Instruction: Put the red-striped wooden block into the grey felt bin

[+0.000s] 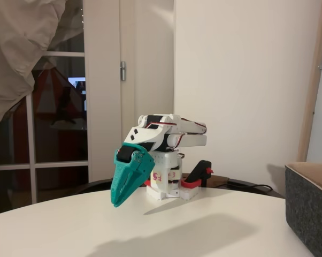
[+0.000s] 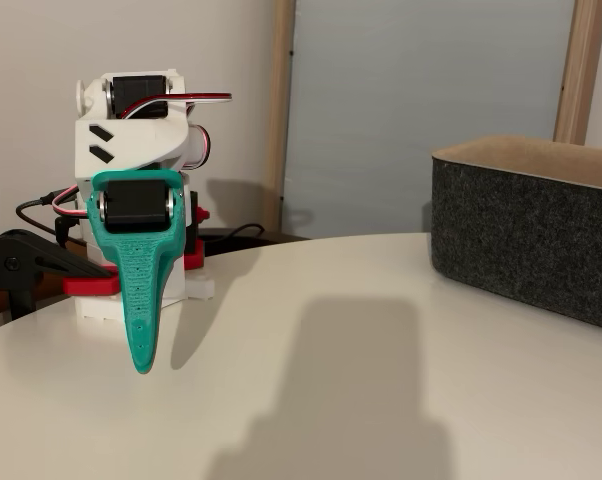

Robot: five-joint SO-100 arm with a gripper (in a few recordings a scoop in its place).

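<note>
A: Where is the bin (image 2: 526, 235) from the fingers (image 2: 141, 330)?
B: Well off to their right on the table (image 2: 321, 400) in both fixed views, apart from them.
A: And behind the fingers?
B: The arm's base (image 1: 166, 184), with the clamp (image 1: 196, 179) beside it at the table's far edge.

My round white desk (image 1: 166, 225) and its load.
My own white base (image 1: 163, 187) stands on the desk behind my pincer (image 1: 118, 198), fixed at the far edge by a red-and-black clamp (image 1: 196, 179). The grey felt bin (image 2: 531, 235) sits well apart from my pincer, at the right in both fixed views.
</note>
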